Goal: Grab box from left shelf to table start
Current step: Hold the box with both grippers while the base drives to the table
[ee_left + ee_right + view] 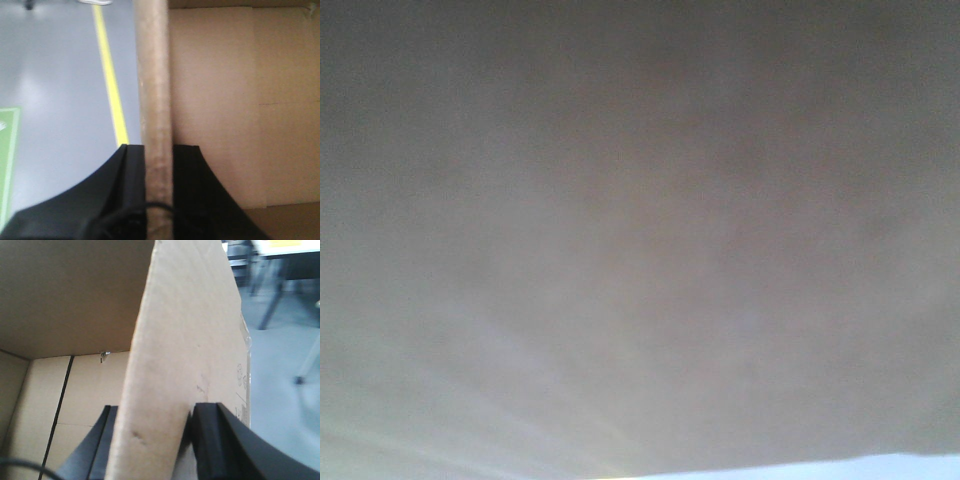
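Observation:
A blurred brown cardboard face of the box (620, 230) fills nearly the whole front view, very close to the lens. In the left wrist view my left gripper (159, 150) is shut on an upright cardboard flap of the box (155, 85), one black finger on each side, with the open box interior to the right. In the right wrist view my right gripper (152, 412) is shut on another flap of the box (190, 330), and the box's inner floor and wall lie to the left. The left shelf is out of view.
Grey floor with a yellow line (112, 85) and a green patch (7, 150) lies left of the box. Dark table or rack legs (272, 300) stand on grey floor beyond the right flap. A pale strip (820, 468) shows under the box.

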Robot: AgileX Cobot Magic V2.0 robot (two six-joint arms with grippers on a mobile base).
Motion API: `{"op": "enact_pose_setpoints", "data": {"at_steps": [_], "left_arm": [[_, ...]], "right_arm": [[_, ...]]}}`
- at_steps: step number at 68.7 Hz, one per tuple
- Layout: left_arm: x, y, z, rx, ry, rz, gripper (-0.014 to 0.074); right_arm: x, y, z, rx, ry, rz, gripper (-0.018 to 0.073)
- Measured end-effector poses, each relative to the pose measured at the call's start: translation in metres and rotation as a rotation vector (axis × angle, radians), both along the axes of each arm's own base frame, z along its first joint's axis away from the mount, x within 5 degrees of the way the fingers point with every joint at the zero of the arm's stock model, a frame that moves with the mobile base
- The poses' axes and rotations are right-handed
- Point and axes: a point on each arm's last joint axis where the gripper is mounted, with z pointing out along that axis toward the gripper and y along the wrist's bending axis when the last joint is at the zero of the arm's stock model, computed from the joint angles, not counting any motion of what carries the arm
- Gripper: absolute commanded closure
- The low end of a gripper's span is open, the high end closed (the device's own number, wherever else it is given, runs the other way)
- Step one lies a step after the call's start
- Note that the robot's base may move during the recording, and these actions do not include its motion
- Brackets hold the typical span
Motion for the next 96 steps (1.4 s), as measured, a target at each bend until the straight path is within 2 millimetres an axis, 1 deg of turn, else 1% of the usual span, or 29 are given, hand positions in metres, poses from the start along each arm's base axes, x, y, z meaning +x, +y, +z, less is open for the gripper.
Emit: {"op": "enact_pose_setpoints", "data": {"at_steps": [96], "left_arm": [[0.0, 0.0, 0.0, 0.0, 0.0, -0.003, 0.0689]], "right_arm": [[0.0, 0.0, 0.0, 0.0, 0.0, 0.0, 0.0501]]}}
